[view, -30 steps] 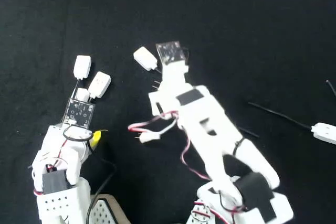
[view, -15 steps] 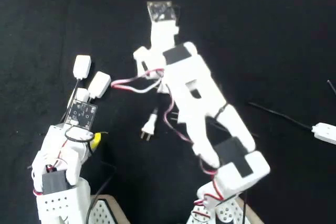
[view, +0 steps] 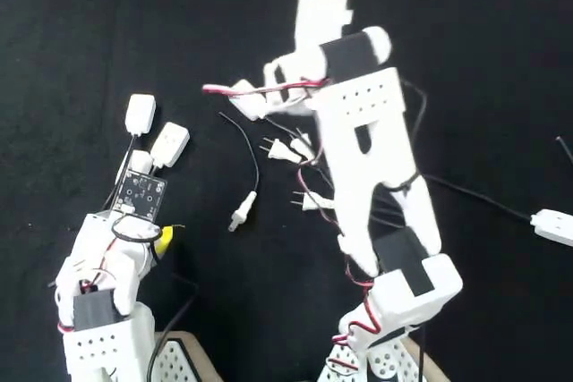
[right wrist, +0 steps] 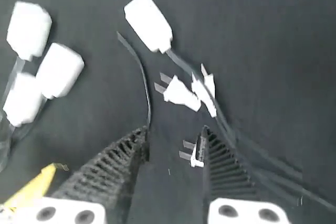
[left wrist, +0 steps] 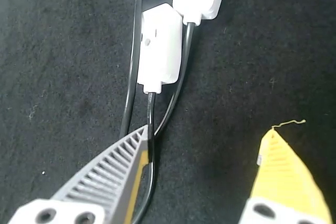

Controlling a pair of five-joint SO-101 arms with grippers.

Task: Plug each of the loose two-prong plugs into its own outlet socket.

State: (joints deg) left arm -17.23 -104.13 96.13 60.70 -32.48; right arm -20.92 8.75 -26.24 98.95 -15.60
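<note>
Status | left tool (left wrist: 209, 130) wide open, empty; right tool (right wrist: 173, 129) parted, plug (right wrist: 193, 154) beside finger

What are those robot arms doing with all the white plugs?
Two robot arms are set up to push plugs into sockets. The left gripper is open just short of a bunch of sockets. The right gripper hangs open over the plugs, which lie loose on the black table. Neither gripper holds anything right now.
</note>
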